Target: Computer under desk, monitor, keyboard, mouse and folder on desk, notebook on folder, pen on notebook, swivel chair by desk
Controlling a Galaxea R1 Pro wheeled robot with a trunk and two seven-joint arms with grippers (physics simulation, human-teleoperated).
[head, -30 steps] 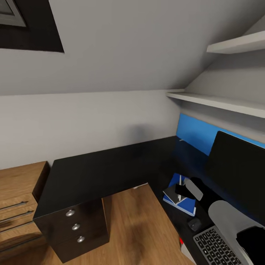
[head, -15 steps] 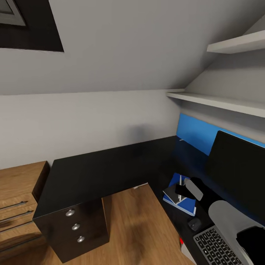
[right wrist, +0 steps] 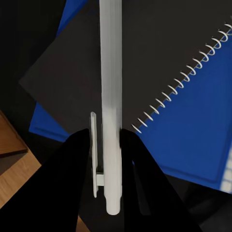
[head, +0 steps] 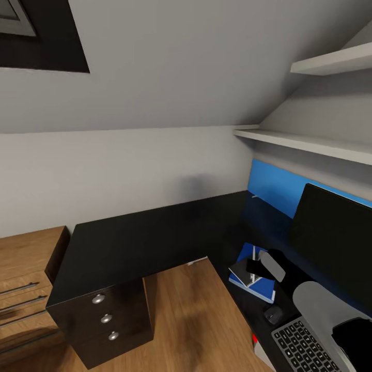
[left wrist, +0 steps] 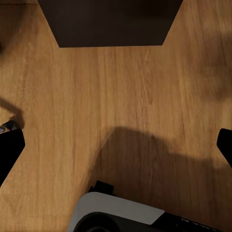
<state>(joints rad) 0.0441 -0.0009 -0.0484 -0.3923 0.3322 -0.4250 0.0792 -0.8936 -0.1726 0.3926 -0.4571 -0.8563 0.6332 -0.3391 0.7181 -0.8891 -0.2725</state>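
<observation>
Pincer work on the right side: the right pincer pinches the white pen between its two dark fingers, holding it above the grey notebook. That spiral-bound notebook lies skewed on the blue folder. Seen from the head camera, the right pincer hangs over the notebook and folder stack, which rests on the black worktop. Just beside the folder sits the mouse, and next to that the keyboard, partly under the robot's grey arm. The monitor stands behind them against the blue back panel. Dark drawers with silver knobs close off the worktop's far end, beside a light wood cabinet. The left pincer is spread wide, hanging over bare wood floor.
</observation>
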